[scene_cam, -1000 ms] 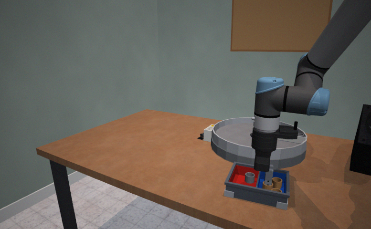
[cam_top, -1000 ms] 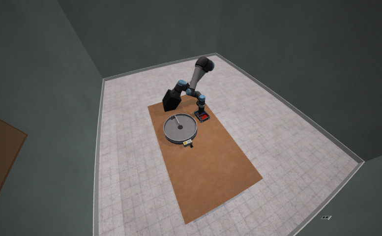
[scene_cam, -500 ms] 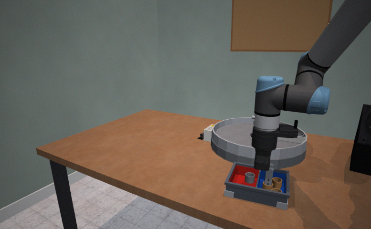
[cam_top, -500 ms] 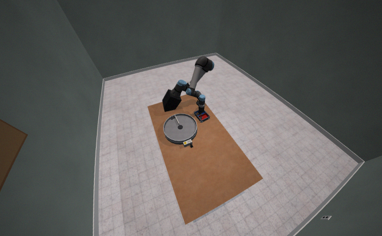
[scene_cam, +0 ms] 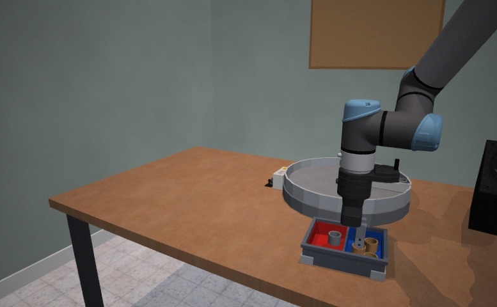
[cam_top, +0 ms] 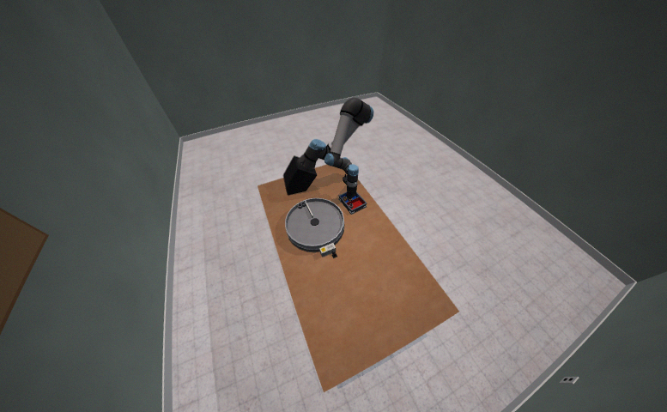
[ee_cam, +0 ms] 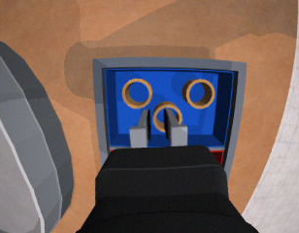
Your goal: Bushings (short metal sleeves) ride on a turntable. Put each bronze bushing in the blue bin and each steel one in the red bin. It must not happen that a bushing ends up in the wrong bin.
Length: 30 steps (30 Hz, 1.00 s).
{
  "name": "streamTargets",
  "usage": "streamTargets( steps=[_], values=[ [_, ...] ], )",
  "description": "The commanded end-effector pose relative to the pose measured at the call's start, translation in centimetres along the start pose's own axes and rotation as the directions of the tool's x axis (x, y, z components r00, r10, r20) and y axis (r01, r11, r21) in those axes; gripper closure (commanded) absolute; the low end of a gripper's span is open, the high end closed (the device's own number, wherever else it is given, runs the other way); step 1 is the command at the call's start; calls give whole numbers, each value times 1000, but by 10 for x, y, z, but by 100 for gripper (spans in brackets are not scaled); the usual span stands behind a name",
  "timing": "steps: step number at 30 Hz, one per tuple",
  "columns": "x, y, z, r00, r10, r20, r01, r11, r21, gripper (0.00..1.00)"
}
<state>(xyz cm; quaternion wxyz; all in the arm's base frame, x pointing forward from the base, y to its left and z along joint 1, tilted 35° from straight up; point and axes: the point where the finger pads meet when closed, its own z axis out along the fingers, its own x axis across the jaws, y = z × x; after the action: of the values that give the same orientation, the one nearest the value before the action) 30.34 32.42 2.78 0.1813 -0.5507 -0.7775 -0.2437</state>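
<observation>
My gripper (cam_top: 351,195) (scene_cam: 359,245) (ee_cam: 156,118) is part way open and empty, low over the blue bin (scene_cam: 352,237) (ee_cam: 169,83). One bronze bushing (scene_cam: 358,251) (ee_cam: 181,117) stands upright just under the fingertips. In the wrist view, two more bronze bushings (ee_cam: 124,94) (ee_cam: 187,94) stand in the blue bin's far corners. A steel bushing (scene_cam: 334,239) stands in the red bin (cam_top: 359,202) (scene_cam: 318,242). The turntable (cam_top: 300,229) (scene_cam: 313,201) has small dark rings (cam_top: 301,204) beside its bar, too small to tell their metal.
Both bins share a grey tray with raised walls (ee_cam: 169,62). The turntable's wall also shows close by at the left of the wrist view. A thin bar (cam_top: 308,209) runs from the turntable's rim in towards its centre. A white box (cam_top: 328,249) (scene_cam: 279,179) stands at its outer edge.
</observation>
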Motion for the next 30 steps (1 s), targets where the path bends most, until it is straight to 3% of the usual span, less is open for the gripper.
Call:
streamTargets(
  steps=[1, 30],
  values=[
    [0, 0, -1, 1000, 0, 0, 0, 1000, -1, 58],
    [0, 0, -8, 1000, 0, 0, 0, 1000, -1, 58]
  ],
)
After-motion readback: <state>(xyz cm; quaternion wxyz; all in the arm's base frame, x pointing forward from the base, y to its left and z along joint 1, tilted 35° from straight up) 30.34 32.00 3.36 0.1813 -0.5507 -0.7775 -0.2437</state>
